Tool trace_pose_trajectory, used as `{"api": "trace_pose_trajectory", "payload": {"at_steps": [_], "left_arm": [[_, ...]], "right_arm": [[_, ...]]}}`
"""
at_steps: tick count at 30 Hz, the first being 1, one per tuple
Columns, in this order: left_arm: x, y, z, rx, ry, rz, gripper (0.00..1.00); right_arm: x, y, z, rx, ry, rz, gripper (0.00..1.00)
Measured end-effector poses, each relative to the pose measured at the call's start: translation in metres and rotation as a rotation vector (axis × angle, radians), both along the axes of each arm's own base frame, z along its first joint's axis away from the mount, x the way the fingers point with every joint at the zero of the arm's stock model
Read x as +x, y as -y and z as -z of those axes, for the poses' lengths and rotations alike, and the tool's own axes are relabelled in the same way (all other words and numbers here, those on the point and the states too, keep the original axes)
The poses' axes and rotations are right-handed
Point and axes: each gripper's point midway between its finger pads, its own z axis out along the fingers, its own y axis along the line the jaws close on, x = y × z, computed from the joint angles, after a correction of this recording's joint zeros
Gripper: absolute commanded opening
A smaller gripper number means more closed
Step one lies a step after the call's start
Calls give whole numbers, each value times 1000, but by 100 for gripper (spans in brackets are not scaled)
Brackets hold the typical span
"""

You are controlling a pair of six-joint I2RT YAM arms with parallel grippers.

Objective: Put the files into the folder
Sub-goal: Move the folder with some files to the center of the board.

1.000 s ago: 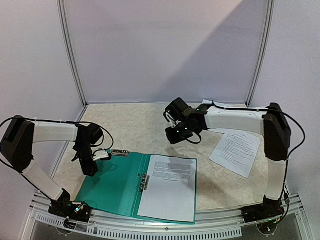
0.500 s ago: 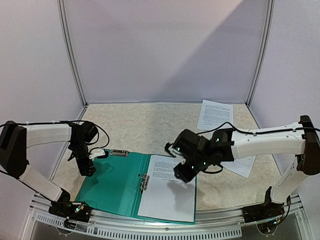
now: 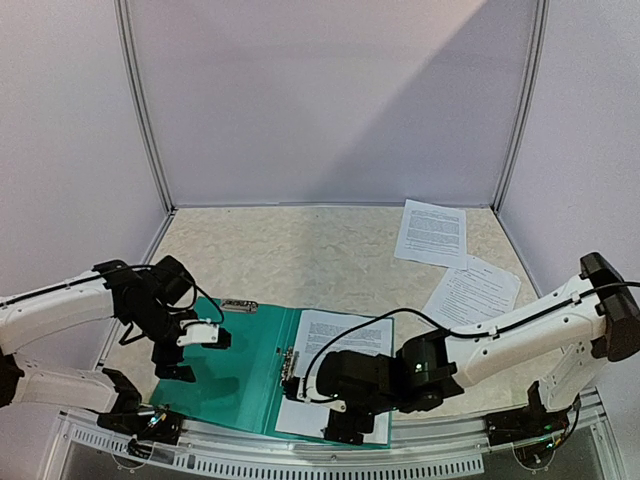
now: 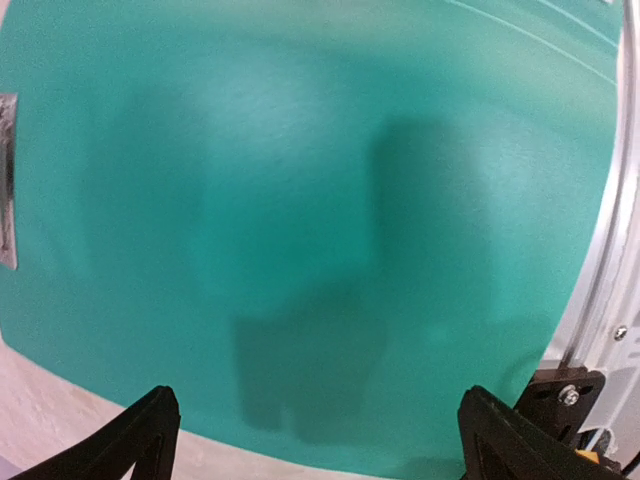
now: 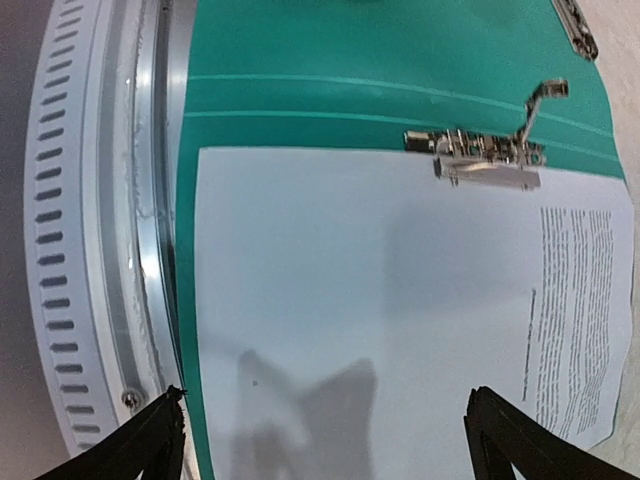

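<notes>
Right arm comes down from far side; my right tool (image 5: 320, 440) now hovers low over filed sheet (image 5: 400, 300), jaws spread wide, empty. My left tool (image 4: 320, 450) sinks closer over bare folder (image 4: 300, 200) cover, jaws wide too, holding nothing. Sheet edge sits by metal clip (image 5: 485, 160) ahead of right tool. Two loose sheets (image 3: 432, 232) wait on table (image 3: 290, 250), well beyond it. So more fetching due, I judge. Folder: smooth glossy teal plastic. Paper: thin, flat, densely printed.

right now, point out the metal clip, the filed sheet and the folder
metal clip (image 5: 482, 165): right wrist view, silver bar
filed sheet (image 5: 330, 300): right wrist view, blank middle
folder (image 4: 300, 200): left wrist view, bare cover
</notes>
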Motion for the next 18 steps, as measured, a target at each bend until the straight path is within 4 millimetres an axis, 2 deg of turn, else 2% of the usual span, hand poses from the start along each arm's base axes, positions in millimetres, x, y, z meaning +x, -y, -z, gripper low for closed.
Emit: {"api": "trace_pose_trajectory", "payload": {"at_steps": [2, 5, 11, 14, 18], "left_arm": [[-13, 12, 9, 7, 2, 94, 100], [-25, 16, 18, 18, 10, 164, 100], [-23, 9, 20, 20, 77, 164, 100], [-22, 3, 24, 36, 101, 155, 100], [-19, -5, 25, 61, 136, 135, 99]], "right_arm": [[-5, -20, -1, 26, 49, -32, 99], [-13, -54, -5, 96, 93, -53, 99], [-19, -109, 1, 172, 147, -43, 99], [-20, -123, 13, 173, 157, -42, 98], [-19, -126, 27, 145, 175, -52, 98]]}}
